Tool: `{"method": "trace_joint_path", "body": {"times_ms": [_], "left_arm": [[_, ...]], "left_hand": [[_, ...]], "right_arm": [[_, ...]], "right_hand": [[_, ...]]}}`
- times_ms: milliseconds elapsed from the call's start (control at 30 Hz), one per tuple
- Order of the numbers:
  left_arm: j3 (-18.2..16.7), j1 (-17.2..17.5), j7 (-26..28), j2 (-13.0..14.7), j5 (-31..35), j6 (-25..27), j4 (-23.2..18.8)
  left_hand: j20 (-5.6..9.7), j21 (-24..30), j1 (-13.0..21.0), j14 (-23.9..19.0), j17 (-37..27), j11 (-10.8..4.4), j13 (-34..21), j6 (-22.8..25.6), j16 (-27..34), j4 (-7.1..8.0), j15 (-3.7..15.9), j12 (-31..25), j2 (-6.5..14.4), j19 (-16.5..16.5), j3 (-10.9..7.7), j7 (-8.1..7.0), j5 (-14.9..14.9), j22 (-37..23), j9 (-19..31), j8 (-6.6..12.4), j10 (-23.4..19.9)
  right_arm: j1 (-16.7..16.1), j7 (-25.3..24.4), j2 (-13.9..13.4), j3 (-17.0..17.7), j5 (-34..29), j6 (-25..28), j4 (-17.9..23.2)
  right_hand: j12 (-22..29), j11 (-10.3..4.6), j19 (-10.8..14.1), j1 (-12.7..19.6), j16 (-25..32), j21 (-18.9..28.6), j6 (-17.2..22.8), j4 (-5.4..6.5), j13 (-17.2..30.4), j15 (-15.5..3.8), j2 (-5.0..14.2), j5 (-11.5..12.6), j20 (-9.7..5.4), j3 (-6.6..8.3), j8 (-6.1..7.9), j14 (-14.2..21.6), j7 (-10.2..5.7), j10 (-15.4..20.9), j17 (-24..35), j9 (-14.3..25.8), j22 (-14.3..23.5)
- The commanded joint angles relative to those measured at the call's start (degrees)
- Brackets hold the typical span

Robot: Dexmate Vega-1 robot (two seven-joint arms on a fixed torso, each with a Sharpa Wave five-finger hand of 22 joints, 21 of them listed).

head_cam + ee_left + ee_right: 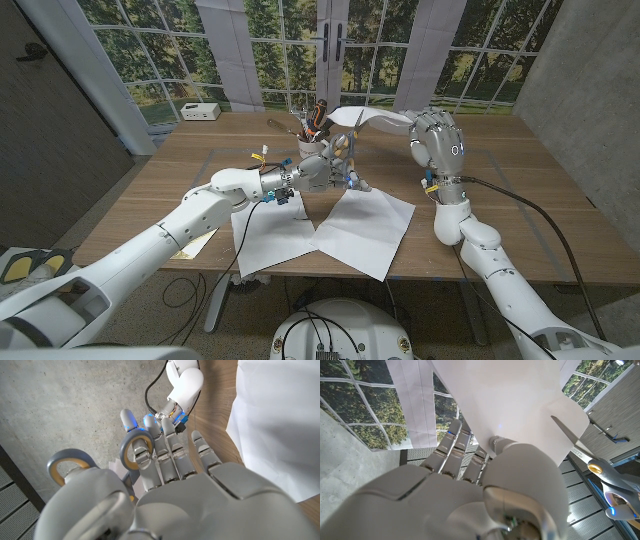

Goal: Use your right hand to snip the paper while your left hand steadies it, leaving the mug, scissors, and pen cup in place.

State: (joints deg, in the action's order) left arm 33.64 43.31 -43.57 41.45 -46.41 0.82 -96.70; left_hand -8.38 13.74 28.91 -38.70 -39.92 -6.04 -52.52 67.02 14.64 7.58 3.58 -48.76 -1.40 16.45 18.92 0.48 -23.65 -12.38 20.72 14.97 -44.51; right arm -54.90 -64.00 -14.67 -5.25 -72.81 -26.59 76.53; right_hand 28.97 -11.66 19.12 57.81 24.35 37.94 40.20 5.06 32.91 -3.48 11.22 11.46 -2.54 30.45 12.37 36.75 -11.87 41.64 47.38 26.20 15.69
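Left hand (322, 172) grips scissors (100, 462) — fingers through handle loops. Right hand (437, 140) raised, holds white paper sheet (372, 119) aloft; roles reversed from task. Scissor blade nears sheet edge — no cut visible yet. Two paper pieces (365, 228) lie on tabletop (180, 190). Pen cup (313, 140) undisturbed behind. Snip remains.

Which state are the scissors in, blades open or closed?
Open. Right wrist view shows a blade of the scissors angled toward the paper; left hand fingers sit in the handles.

Even soft light; wrist views close-up.
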Motion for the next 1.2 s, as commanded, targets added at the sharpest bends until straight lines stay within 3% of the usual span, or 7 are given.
{"method": "trace_joint_path", "body": {"times_ms": [33,467,800,1067,1200], "left_arm": [[-0.7,1.6,1.0,1.4,-0.1,-0.2,-1.7],[-1.1,3.8,2.9,2.1,1.2,-2.8,-3.9],[-1.2,4.3,3.8,3.0,1.8,-2.9,-5.4],[-0.5,3.5,2.7,2.0,1.5,-3.2,-3.9],[-0.2,3.2,2.2,1.6,1.5,-3.3,-3.1]], "left_hand": [[-0.17,0.0,0.6,0.0,-0.3,-1.71,-0.1,0.1,0.2,-0.04,3.97,-0.3,0.2,-0.1,-0.26,0.33,0.4,-0.2,0.1,0.08,-2.1],[-0.16,0.1,1.0,-0.1,-0.3,-2.13,-0.1,0.2,0.3,-0.08,4.13,-0.4,0.4,0.0,-0.28,0.07,0.5,-0.2,0.1,0.08,-2.3],[-0.03,0.2,3.8,-0.2,-0.4,-2.59,-0.2,0.4,0.5,-0.92,4.32,-0.4,2.3,0.0,-1.55,-0.21,0.5,-0.2,0.0,0.12,-2.5],[0.11,0.3,7.0,-0.2,-0.5,-2.56,0.0,0.5,0.6,-1.82,4.6,-0.3,4.7,0.1,-3.06,-0.32,0.9,-0.3,0.0,0.18,-2.7],[-0.01,0.4,11.5,-0.2,-0.7,-2.15,0.5,0.1,0.6,-3.27,4.63,0.1,8.9,0.1,-5.94,-0.23,2.2,-0.3,0.4,0.25,-2.6]], "right_arm": [[-0.8,0.0,-1.0,-1.7,1.7,1.4,1.1],[-2.8,0.0,-1.0,-1.3,1.7,1.8,2.8],[-3.9,0.0,-1.6,-1.1,2.1,2.3,4.4],[-4.2,0.0,-1.1,-0.1,1.0,2.2,4.9],[-4.3,0.0,-1.5,-0.4,1.3,3.0,5.1]], "right_hand": [[-0.4,0.07,-0.1,-0.4,-0.2,0.4,0.3,0.17,0.1,-10.04,0.02,0.3,-4.88,0.47,-0.07,0.5,0.01,0.1,0.2,0.2,0.1],[-0.4,0.07,-0.2,-0.4,-0.3,1.0,0.4,0.09,0.1,-10.08,-0.04,0.2,-4.85,0.45,-0.05,0.9,0.03,0.3,0.6,0.2,-0.1],[-0.4,0.07,-0.3,-0.3,-0.4,1.4,0.5,-0.07,0.0,-10.1,-0.08,0.2,-4.86,0.44,-0.03,1.0,0.03,0.5,0.9,0.2,-0.2],[-0.5,0.08,-0.4,-0.3,-0.5,1.8,0.6,-0.24,-0.1,-10.1,-0.1,0.2,-4.85,0.44,-0.04,1.2,0.04,0.5,1.2,0.1,-0.4],[-0.5,0.07,-0.5,-0.3,-0.6,1.9,0.6,-0.28,-0.2,-10.09,-0.1,0.1,-4.86,0.46,-0.05,1.2,0.05,0.6,1.3,0.1,-0.4]]}}
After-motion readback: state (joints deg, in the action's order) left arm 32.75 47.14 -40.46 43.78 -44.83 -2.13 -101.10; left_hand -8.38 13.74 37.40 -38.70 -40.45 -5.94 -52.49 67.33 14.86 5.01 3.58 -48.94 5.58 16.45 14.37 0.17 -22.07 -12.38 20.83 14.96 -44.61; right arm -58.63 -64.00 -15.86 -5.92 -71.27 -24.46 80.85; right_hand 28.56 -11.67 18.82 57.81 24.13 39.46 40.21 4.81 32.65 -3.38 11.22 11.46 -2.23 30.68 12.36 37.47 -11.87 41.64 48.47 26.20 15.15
